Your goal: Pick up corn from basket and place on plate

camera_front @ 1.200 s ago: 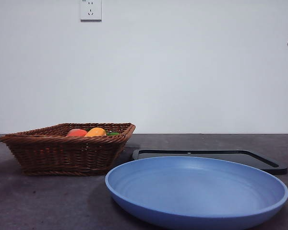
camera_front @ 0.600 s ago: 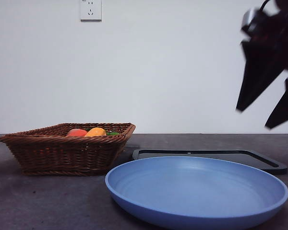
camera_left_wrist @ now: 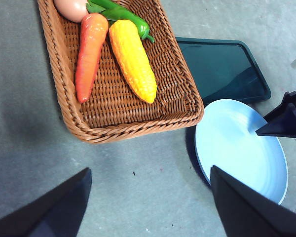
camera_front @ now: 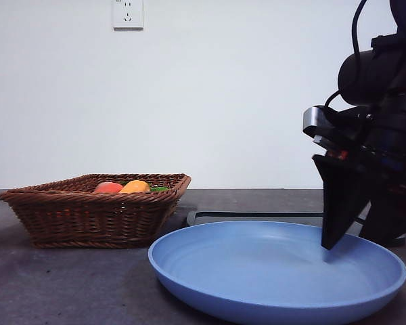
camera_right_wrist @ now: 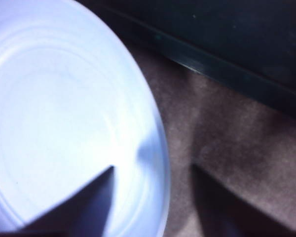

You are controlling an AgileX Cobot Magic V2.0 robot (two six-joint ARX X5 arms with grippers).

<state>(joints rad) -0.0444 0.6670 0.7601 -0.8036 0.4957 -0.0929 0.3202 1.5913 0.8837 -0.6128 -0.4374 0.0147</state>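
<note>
The corn (camera_left_wrist: pixel 132 59) lies inside the basket (camera_left_wrist: pixel 69 106), beside an orange carrot (camera_left_wrist: pixel 89 54) and touching a green pepper (camera_left_wrist: pixel 122 15) at its far end; a pale round item (camera_left_wrist: pixel 71 8) sits at the basket's far edge. The plate (camera_front: pixel 277 274) stands on the grey surface (camera_left_wrist: pixel 138 192) just beside the basket, with the black tray (camera_left_wrist: pixel 219 69) behind it. The right gripper (camera_front: pixel 355 233) hangs low over the plate's rim, jaws spread apart and grasping nothing, one jaw over the plate and the other outside the rim. The left gripper (camera_left_wrist: pixel 148 210) hovers above the surface near the basket, jaws released and empty.
</note>
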